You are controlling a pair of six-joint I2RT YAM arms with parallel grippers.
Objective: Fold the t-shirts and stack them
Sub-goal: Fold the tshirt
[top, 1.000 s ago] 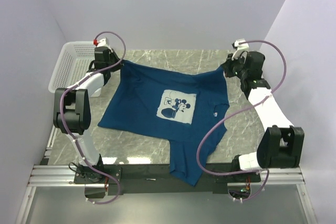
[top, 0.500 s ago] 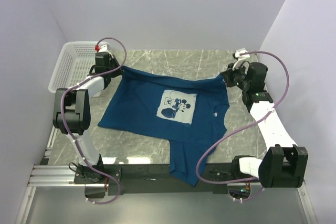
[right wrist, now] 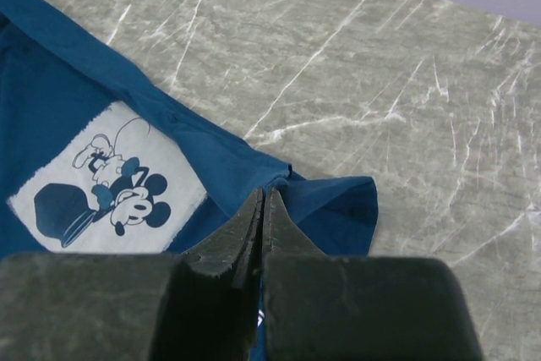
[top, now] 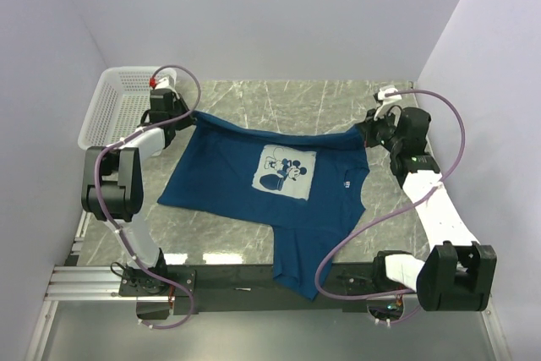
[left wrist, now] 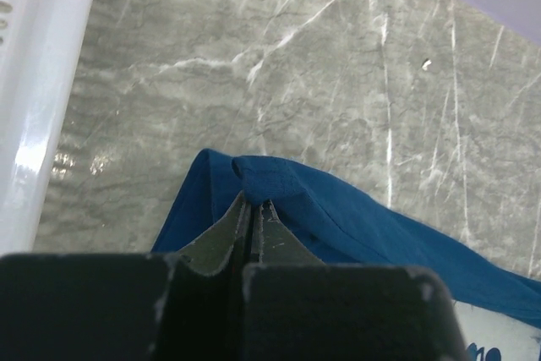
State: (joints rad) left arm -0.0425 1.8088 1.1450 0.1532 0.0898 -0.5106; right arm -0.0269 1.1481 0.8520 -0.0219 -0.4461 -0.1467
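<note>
A dark blue t-shirt [top: 254, 183] with a pale square cartoon print [top: 286, 169] lies spread on the marble table, its near part hanging over the front edge. My left gripper [top: 191, 116] is shut on the shirt's far left corner [left wrist: 270, 177]; the cloth bunches at the fingertips [left wrist: 254, 205]. At the far right corner my right gripper [top: 363, 127] is shut on the cloth [right wrist: 330, 196], the tips [right wrist: 264, 195] pinching a fold. The shirt's far edge stretches in a line between the two grippers. The print [right wrist: 106, 183] shows in the right wrist view.
A white plastic mesh basket [top: 108, 107] stands at the table's far left, its rim [left wrist: 42, 82] close beside my left gripper. Grey marble table [top: 287, 99] lies bare behind the shirt. Pale walls close in on three sides.
Both grippers have moved a little toward the table's front edge. The shirt's far edge has come forward with them.
</note>
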